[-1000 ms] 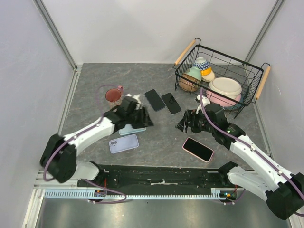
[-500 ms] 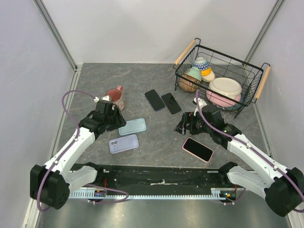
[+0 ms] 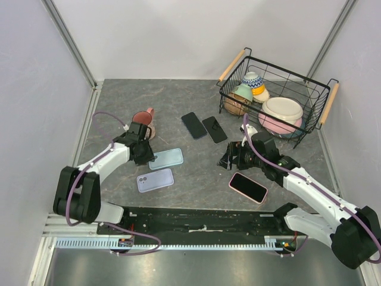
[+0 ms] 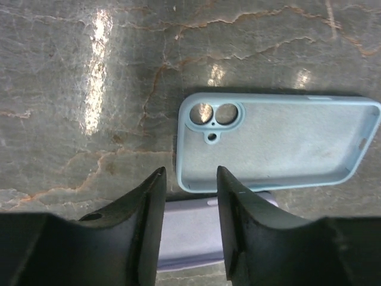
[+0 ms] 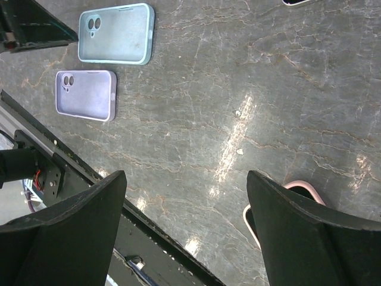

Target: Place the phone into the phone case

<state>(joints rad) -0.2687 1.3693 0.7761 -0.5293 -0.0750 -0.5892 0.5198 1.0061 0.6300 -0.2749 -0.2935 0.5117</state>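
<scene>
An empty light blue phone case [image 3: 166,158] [image 4: 274,143] [image 5: 116,33] lies open side up left of centre. Just in front of it is a lavender case [image 3: 155,180] [image 4: 190,232] [image 5: 85,94]. My left gripper [image 3: 147,157] [image 4: 190,170] hovers at the blue case's camera end, its jaws partly apart with nothing between them. Two black phones [image 3: 194,125] [image 3: 214,129] lie side by side at the middle back. A pink-rimmed phone [image 3: 248,187] [image 5: 247,215] lies at the front right. My right gripper [image 3: 228,159] [image 5: 186,174] stands wide open and empty above bare table beside it.
A red mug [image 3: 143,121] stands just behind the left gripper. A black wire basket [image 3: 321,107] of bowls occupies the back right. The black rail [image 3: 196,219] runs along the near edge, and white walls close in the table.
The left gripper has pulled back off the light blue case toward the left, and its jaws have narrowed. The right arm has barely moved.
</scene>
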